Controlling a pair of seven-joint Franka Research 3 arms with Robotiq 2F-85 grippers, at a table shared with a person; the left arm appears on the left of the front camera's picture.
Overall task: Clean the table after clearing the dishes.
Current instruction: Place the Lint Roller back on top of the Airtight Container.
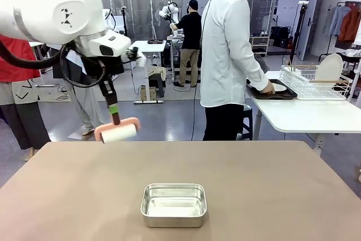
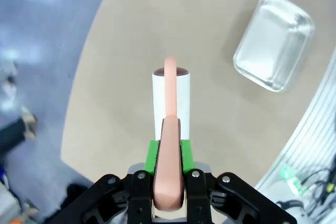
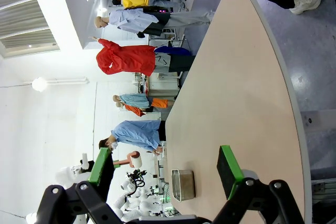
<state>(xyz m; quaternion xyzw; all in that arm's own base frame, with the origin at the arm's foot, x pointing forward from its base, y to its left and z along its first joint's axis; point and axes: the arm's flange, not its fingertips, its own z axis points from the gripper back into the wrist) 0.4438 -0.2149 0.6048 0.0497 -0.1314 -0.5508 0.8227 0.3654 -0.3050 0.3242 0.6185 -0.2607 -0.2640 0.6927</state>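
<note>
Above the far left part of the taupe table (image 1: 254, 184), my left gripper (image 1: 113, 109) is shut on the pink handle of a lint roller (image 1: 118, 132). The white roll hangs well above the tabletop. In the left wrist view the roller (image 2: 171, 98) points away from the gripper (image 2: 169, 153) over the table (image 2: 126, 51). My right gripper (image 3: 164, 165) stands open with nothing between its green pads, off the table's (image 3: 236, 77) side. A dark tray (image 1: 271, 92) with a white plate (image 1: 278, 88) lies on the white side table under the person's hand.
A small steel pan (image 1: 173, 204) sits near the table's front middle, also seen as the pan (image 2: 273, 43) and the pan (image 3: 182, 184). A person in a white shirt (image 1: 225, 55) stands at the far edge, turned to the white table (image 1: 304, 114) with a dish rack (image 1: 313, 83).
</note>
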